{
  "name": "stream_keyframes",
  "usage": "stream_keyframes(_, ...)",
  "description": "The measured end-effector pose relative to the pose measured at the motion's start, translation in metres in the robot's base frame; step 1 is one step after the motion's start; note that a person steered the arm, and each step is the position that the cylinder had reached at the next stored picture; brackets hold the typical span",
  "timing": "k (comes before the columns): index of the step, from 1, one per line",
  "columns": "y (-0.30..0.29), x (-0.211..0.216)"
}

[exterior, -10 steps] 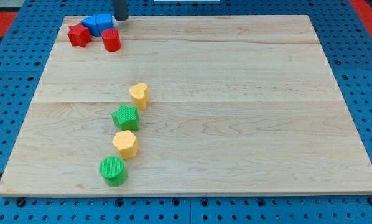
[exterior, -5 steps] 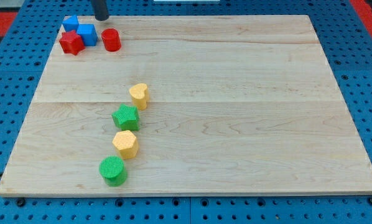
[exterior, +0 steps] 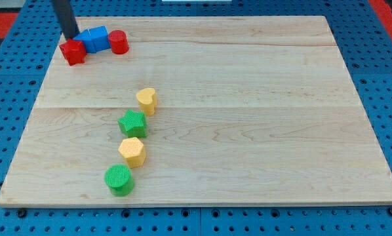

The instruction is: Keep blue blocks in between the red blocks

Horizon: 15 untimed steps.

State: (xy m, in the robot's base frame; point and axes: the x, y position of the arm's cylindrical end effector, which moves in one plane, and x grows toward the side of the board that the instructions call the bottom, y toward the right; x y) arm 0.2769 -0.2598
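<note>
Nearest on the tabletop (exterior: 248, 118) sits a green cylinder (exterior: 119, 179), then a yellow hexagon (exterior: 132, 151), green star (exterior: 132, 122) and yellow heart (exterior: 146, 100). Farthest, my tip (exterior: 70, 37) has no fingers; it touches the red star block (exterior: 73, 51) just below it, with blue blocks (exterior: 94, 39) between that and the red cylinder (exterior: 118, 41) to the tip's right.

Near the top-left corner of the wooden board (exterior: 248, 98), my tip (exterior: 70, 37) sits just above the red star-like block (exterior: 72, 52), close to touching it. Right of that block lie the blue blocks (exterior: 94, 39) (their shapes merge, so I cannot separate them), then the red cylinder (exterior: 118, 42), all in a tight row. Lower down, well apart, a column runs: yellow heart (exterior: 146, 101), green star (exterior: 132, 123), yellow hexagon (exterior: 132, 151), green cylinder (exterior: 119, 179).
</note>
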Motion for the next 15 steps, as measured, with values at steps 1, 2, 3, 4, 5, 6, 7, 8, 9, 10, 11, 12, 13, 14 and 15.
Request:
stream_keyframes(1,-0.008,0.011)
stream_keyframes(2,-0.027,0.013)
stream_keyframes(3,-0.040,0.030)
stream_keyframes(4,-0.014,0.043)
stream_keyframes(5,-0.028,0.036)
stream_keyframes(6,-0.025,-0.016)
stream_keyframes(7,0.008,-0.036)
stream_keyframes(8,0.015,-0.031)
stream_keyframes(9,0.021,-0.013)
stream_keyframes(10,0.033,-0.006)
stream_keyframes(11,0.008,-0.028)
stream_keyframes(12,0.032,-0.044)
stream_keyframes(13,0.060,-0.034)
stream_keyframes(14,0.062,-0.034)
stream_keyframes(15,0.120,-0.048)
